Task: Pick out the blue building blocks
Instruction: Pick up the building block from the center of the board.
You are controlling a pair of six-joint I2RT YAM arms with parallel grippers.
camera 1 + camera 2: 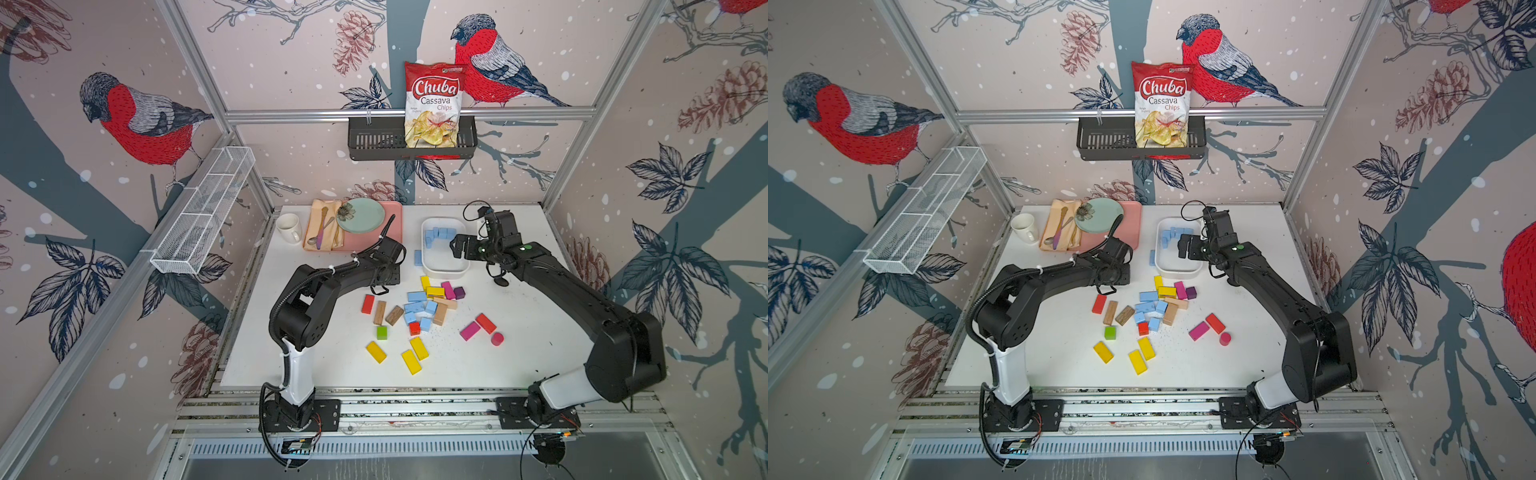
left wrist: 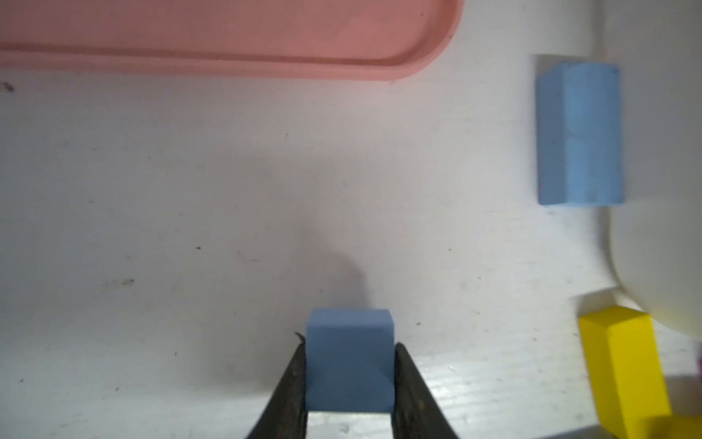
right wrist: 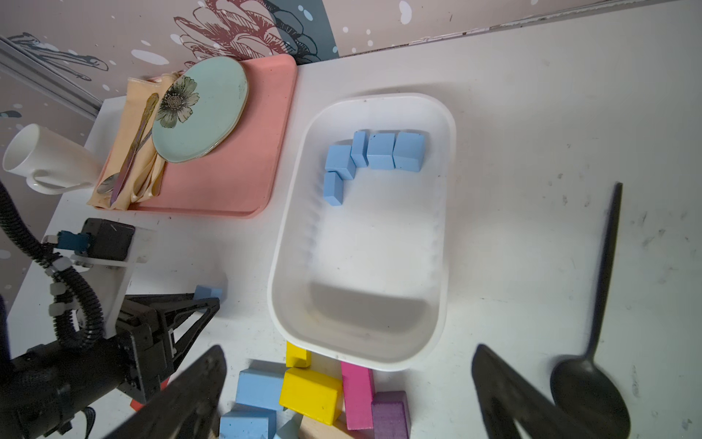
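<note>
My left gripper (image 2: 349, 346) is shut on a small blue building block (image 2: 349, 365), low over the white table. In both top views the left wrist (image 1: 386, 266) hides that grip. A blue bar (image 2: 579, 133) lies beside the white bin (image 1: 444, 272). Several blue blocks (image 3: 380, 152) sit in a row at the bin's far end. More blue blocks (image 1: 417, 309) lie mixed into the pile at mid-table. My right gripper (image 3: 348, 349) hangs open over the bin's near end, holding nothing.
Yellow (image 1: 415, 353), red (image 1: 368, 303), magenta (image 1: 469, 330), purple, green and plain wooden (image 1: 386, 313) blocks are scattered at mid-table. A black spoon (image 3: 592, 376) lies right of the bin. A pink tray (image 1: 395, 216) with plate and cutlery and a white mug (image 1: 289, 226) stand at the back left.
</note>
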